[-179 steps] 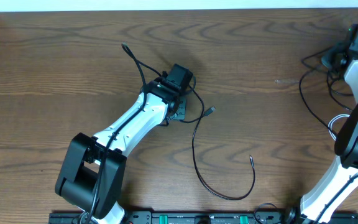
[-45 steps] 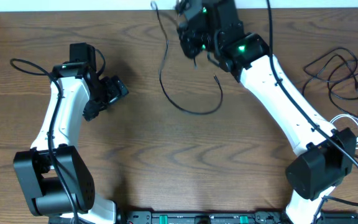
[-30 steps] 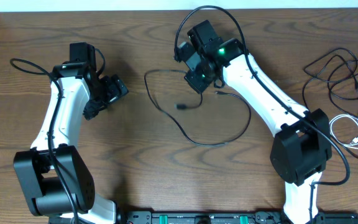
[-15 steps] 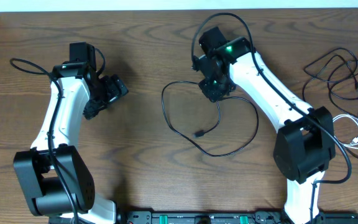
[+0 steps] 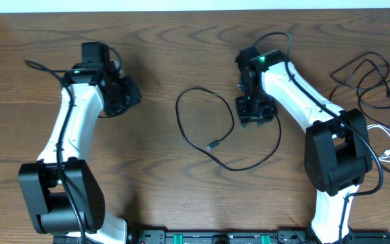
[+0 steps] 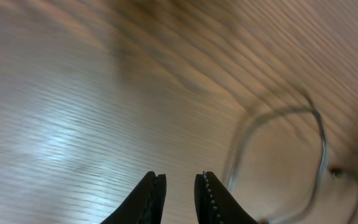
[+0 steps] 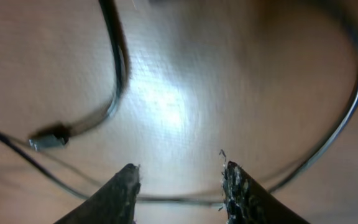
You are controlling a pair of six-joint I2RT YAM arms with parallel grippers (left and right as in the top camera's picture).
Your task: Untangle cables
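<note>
Black cable (image 5: 230,167) is laid loose on the table (image 5: 161,176), mid-scene, as one open loop plus a long curve on the near side. One plug (image 5: 213,144) is seen inside the loop. The other end is lost under the right gripper (image 5: 252,114) and can't be traced from overhead.

Right gripper is released: in the wrist view the fingers (image 7: 126,190) are spread and nothing is clamped between them. A thin run of the cable is seen on the wood past the tips. Whether it is touched by them cannot be told, as the shot is smeared. The plug (image 7: 48,140) is just made out at left.

Left gripper (image 5: 124,100) is moving at far left, well apart from the loop. In its wrist view the fingers (image 6: 153,194) are drawn almost together, with a narrow gap left and nothing gripped. That picture is heavily blurred, and only a faint curved line (image 6: 319,140) is picked up at right, presumably the same cable.

More black cables (image 5: 367,74) are piled at the far right. How they are crossed can't be resolved at this size. A white cable (image 5: 382,139) is coiled just near of them, partly cut off by the right edge and partly hidden behind the right arm.
</note>
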